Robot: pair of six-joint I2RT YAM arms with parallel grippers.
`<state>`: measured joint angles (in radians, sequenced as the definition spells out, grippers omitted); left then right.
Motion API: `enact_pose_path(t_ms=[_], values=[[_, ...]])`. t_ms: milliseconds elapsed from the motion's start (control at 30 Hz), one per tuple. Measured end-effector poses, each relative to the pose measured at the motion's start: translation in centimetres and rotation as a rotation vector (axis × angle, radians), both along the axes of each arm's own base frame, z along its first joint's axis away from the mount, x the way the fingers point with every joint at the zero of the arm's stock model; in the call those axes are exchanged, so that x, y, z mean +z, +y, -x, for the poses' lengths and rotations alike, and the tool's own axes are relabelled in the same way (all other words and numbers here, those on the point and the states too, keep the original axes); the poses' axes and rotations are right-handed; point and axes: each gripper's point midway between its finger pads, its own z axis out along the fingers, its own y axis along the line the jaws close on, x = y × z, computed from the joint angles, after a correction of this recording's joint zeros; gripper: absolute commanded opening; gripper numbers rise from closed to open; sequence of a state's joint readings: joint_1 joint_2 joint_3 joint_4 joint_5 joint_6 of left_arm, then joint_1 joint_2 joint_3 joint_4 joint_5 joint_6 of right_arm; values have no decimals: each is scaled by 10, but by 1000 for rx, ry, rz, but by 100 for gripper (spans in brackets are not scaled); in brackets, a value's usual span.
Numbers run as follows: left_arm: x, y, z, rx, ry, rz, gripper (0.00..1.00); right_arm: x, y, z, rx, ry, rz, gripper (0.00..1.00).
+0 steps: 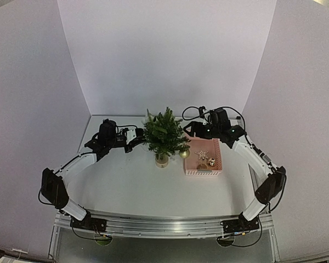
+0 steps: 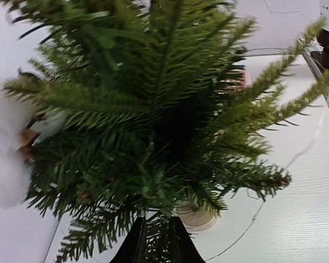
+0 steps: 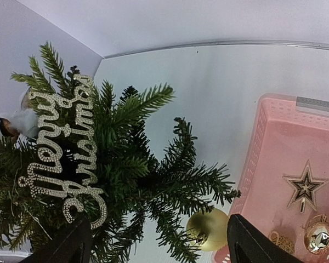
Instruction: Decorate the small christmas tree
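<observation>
The small dark green artificial Christmas tree (image 1: 164, 134) (image 2: 153, 109) (image 3: 126, 164) stands upright on its small pale round base (image 1: 162, 161) (image 2: 196, 215), on the white tabletop (image 1: 126, 181) about midway between its left and right sides. Its bristly needle branches spread outward on all sides. A glittery silver "Merry Christmas" script sign (image 3: 66, 148) sits among the upper branches. A white fluffy ornament (image 3: 22, 121) sits at the foliage edge. A shiny gold ball (image 3: 207, 229) (image 1: 184, 154) hangs from a low branch tip.
</observation>
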<state>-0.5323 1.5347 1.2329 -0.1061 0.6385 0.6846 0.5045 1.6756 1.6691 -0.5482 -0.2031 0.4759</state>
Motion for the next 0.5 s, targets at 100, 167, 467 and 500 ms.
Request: enact_pose_path(t_ms=[100,167,467,500], values=[[6,11,-13,42,-19,4,18,0,2,2,11,4,-7,82],[12,15,-20,59,-34,12,18,1,3,3,19,6,-11,82],[23,20,-51,92,-111,33,19,1,5,4,32,10,-20,83],[22,21,-56,97,-113,34,19,1,5,4,32,10,-19,83]])
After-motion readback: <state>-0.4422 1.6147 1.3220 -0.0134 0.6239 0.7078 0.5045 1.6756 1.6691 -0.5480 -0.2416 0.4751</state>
